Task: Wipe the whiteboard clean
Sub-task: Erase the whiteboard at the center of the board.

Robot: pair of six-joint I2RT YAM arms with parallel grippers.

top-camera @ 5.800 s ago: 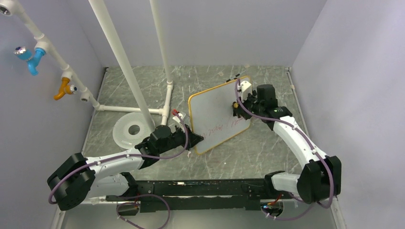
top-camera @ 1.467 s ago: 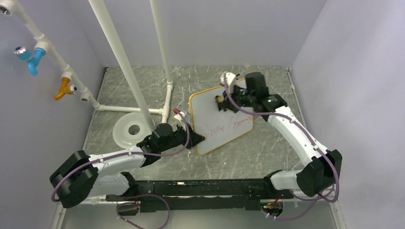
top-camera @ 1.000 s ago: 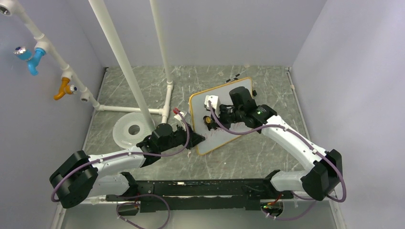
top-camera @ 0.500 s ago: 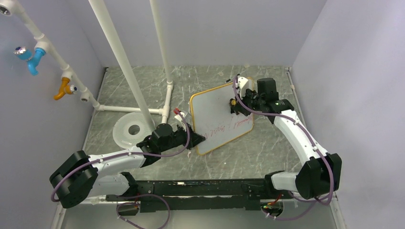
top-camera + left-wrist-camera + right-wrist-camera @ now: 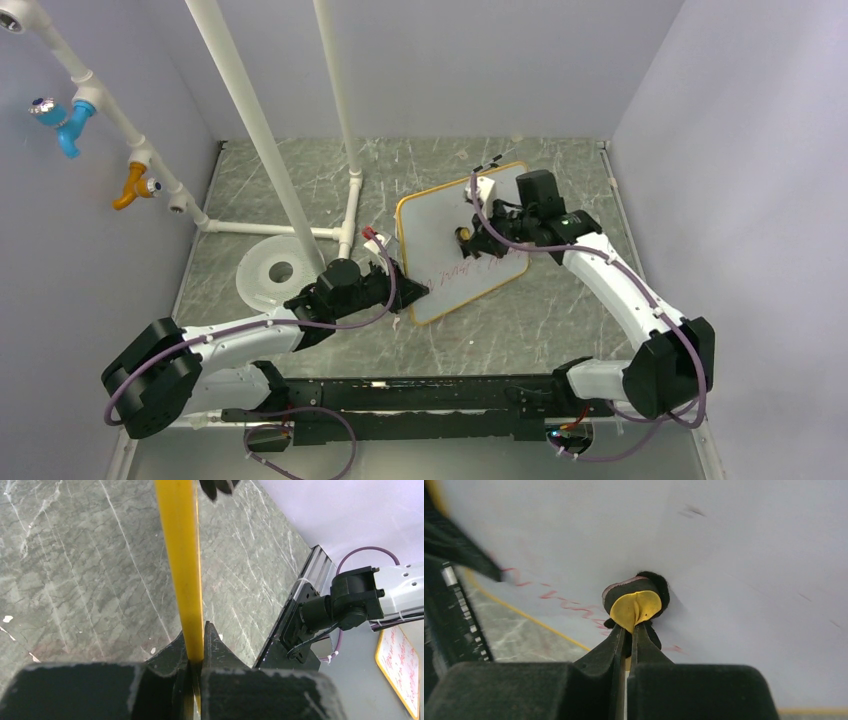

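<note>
Left claw (image 5: pixel 196 634) clamps whiteboard (image 5: pixel 447 228) edge | right claw (image 5: pixel 630 631) pinches eraser (image 5: pixel 636 605), seemingly touching it

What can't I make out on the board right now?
- Top view: the right gripper covers part of the whiteboard; the red scrawl is too small to read.
- Left wrist view: the left gripper holds the board edge-on, face hidden.
- Right wrist view: the eraser hides the spot beneath it.
</note>
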